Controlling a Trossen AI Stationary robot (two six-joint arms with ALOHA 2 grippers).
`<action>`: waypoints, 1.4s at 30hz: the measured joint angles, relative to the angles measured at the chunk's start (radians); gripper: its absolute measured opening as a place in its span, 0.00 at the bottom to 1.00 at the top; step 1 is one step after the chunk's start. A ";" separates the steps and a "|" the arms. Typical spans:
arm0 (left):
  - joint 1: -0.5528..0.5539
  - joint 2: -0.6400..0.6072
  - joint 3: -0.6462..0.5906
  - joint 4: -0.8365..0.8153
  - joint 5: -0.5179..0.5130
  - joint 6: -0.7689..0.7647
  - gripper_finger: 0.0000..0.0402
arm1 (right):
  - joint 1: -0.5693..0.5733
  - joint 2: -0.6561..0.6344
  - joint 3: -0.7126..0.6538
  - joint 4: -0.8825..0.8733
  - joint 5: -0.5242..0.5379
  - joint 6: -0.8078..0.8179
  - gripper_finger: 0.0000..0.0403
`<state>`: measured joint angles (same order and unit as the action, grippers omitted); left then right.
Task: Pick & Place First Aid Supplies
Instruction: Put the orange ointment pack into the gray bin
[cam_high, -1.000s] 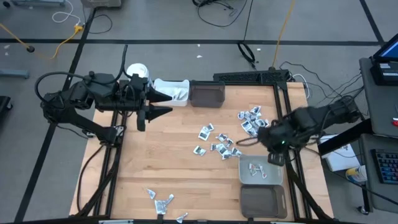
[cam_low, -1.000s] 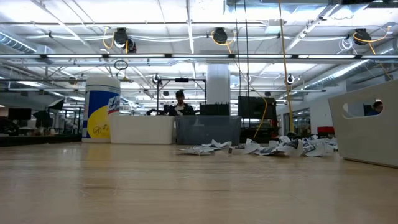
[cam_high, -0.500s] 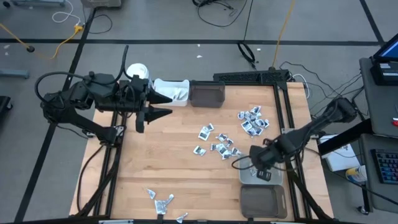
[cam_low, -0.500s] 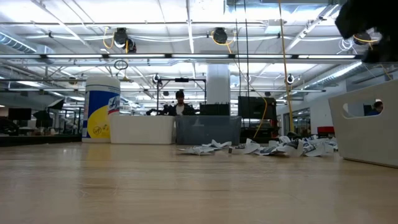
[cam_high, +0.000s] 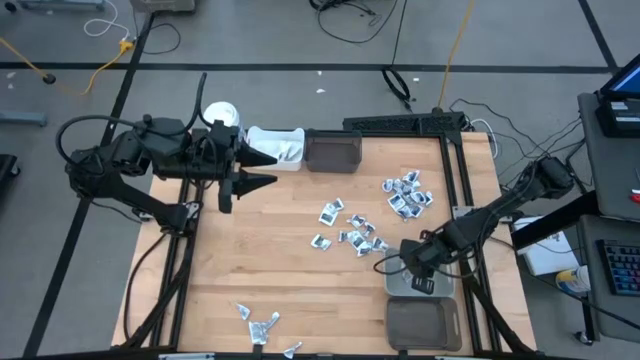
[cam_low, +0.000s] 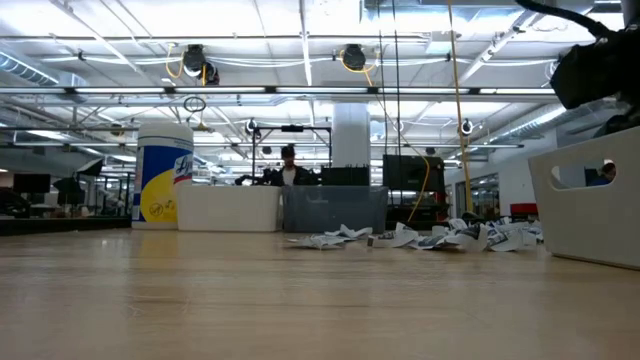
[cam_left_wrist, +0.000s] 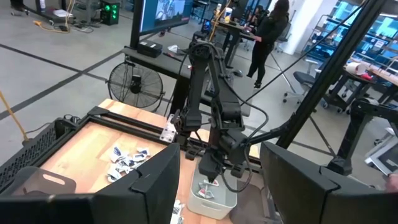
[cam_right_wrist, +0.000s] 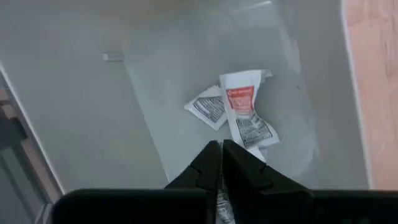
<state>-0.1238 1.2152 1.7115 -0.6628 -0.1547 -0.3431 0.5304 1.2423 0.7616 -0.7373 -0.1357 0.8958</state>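
The right gripper (cam_high: 418, 284) hangs low over the grey bin (cam_high: 445, 290) at the right side of the table, and its place there reads as the drop-off end of a carry, since this bin is where sorted packets are being collected. In the right wrist view its two dark fingers (cam_right_wrist: 208, 167) are pressed together tip to tip with only a thin seam between them, so the gripper is clenched; a scrap of printed white paper shows just below the tips, but I cannot tell whether that is a packet pinched in the fingers or one lying loose on the bin floor. Straight ahead of the fingertips, inside the bin, lie two packets: a white sachet with a red label (cam_right_wrist: 247, 111) and a smaller dark-printed one (cam_right_wrist: 209, 107) tucked partly under it. The main heap of packets (cam_high: 362, 220) stays unsorted on the wood, near the gripper toward the middle of the table, and a few more (cam_high: 258, 322) lie well apart by the near edge. The left gripper (cam_high: 262, 168) waits with its fingers spread beside the white bin (cam_high: 278, 149) at the far left corner.
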 joint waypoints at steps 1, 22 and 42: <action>0.000 0.000 0.000 0.000 0.000 0.000 0.57 | 0.000 0.000 0.000 0.009 -0.006 -0.015 0.08; 0.000 0.000 0.000 0.001 0.016 0.009 0.57 | -0.099 -0.137 0.116 0.077 0.006 -0.158 0.52; -0.002 0.011 0.000 0.019 0.016 0.019 0.57 | -0.363 0.006 0.629 0.695 0.274 -0.624 0.50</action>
<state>-0.1254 1.2263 1.7115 -0.6442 -0.1390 -0.3241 0.1674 1.2486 1.3903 -0.0424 0.1387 0.2715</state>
